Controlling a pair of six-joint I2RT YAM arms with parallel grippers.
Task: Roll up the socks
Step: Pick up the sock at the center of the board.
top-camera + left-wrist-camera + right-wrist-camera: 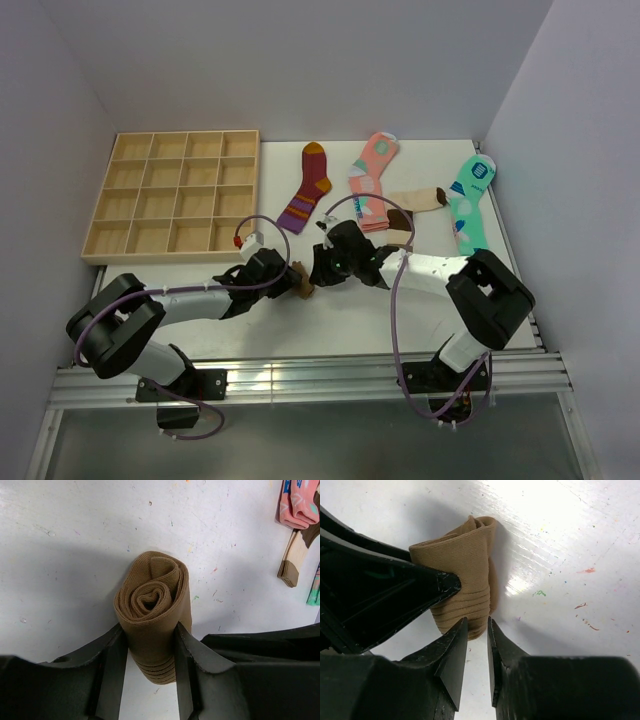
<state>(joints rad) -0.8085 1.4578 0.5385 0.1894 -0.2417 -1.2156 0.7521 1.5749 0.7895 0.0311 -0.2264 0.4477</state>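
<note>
Your left hand (150, 630) is closed on the brown sock (152, 592), which is already wound into a tight spiral. The roll stands on the bench (330, 320) near the middle, between the two arms, with its ribbed cuff end pointing back between the fingers. Your right hand (477, 625) has its jaws a little apart, with its tips right at that cuff end. I see nothing clearly pinched between them.

I judge that the step now is to lock the roll. Make the left squeeze firm enough that the spiral does not spring loose, but do not flatten it. With the right hand, take only the outer layer of the cuff, not the whole thickness. Then stretch it over the roll in one slow move. If the roll slides on the bench, press it down lightly first.

The count is five socks:
- one brown sock, rolled
- one beige sock with a dark toe (418, 199), lying flat and touching the pink sock at the back
- one maroon striped sock (312, 185)
- one pink patterned sock (372, 180), as far as I can tell
- one mint-green sock (470, 200)

There is also one wooden tray (150, 257) with sixteen compartments.
</note>
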